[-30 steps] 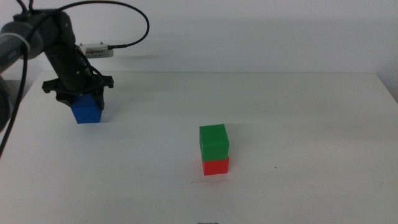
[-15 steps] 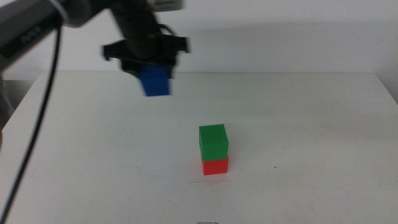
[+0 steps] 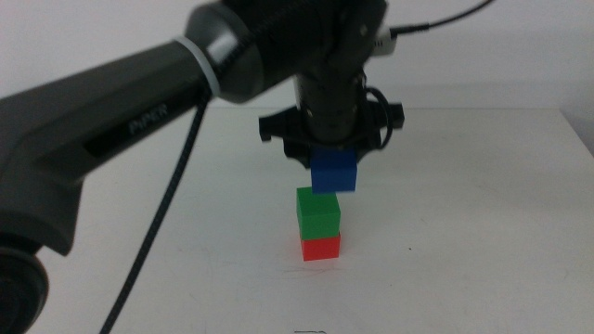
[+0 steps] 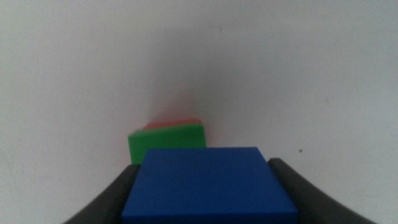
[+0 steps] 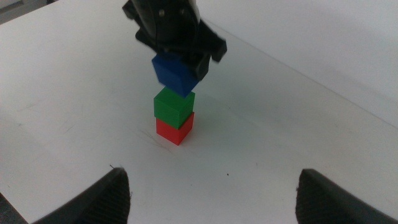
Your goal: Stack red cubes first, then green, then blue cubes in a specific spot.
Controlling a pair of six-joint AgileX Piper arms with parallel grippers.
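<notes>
Just above the green cube (image 3: 318, 211), which sits on the red cube (image 3: 321, 247) mid-bench (image 3: 483, 204), the left hand (image 3: 332, 160) grips the blue cube (image 3: 334, 173), offset slightly toward 1 o'clock, while the open right hand (image 5: 211, 193) waits well apart.

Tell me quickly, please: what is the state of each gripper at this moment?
Left gripper: closed on the small matte blue cube, held just above the green cube.
Right gripper: open, holding nothing, waiting aside.
</notes>
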